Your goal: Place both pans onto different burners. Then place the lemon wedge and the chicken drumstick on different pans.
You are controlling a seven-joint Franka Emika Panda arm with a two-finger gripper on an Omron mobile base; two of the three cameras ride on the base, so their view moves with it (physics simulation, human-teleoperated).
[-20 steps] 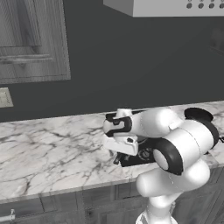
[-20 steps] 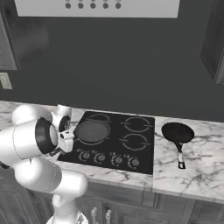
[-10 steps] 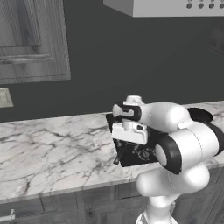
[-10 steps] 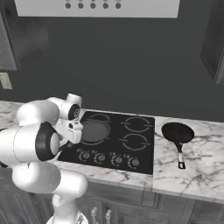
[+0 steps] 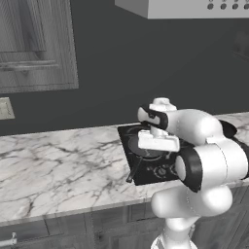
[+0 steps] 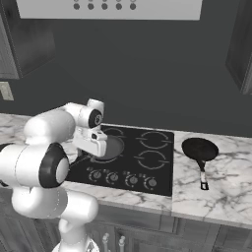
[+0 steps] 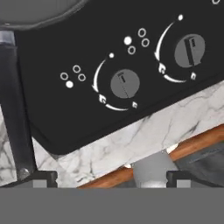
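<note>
The wider grey pan (image 6: 112, 147) rests on the front-left burner of the black cooktop (image 6: 162, 170). Its thin dark handle (image 5: 132, 174) points out past the cooktop's front-left corner. My gripper (image 7: 109, 178) hovers above that corner, open, with nothing between its fingers. The handle (image 7: 13, 100) runs just beside my left fingertip (image 7: 39, 177). Over on the marble counter to the right of the cooktop lies the smaller black pan (image 6: 199, 148). Two right-hand burners (image 6: 155, 139) are bare. The lemon wedge and the chicken drumstick are out of view.
Round knobs (image 7: 124, 85) line the cooktop's front. Marble counter (image 5: 53, 165) stretches to the left, under a grey wall cabinet (image 5: 34, 44). A range hood (image 6: 108, 9) hangs over the cooktop. The counter's front edge (image 7: 192, 144) lies just below my hand.
My hand has risen from beside the grey pan's handle and shifted slightly toward the cooktop. The grey pan stays on its burner, and the black pan has not moved.
</note>
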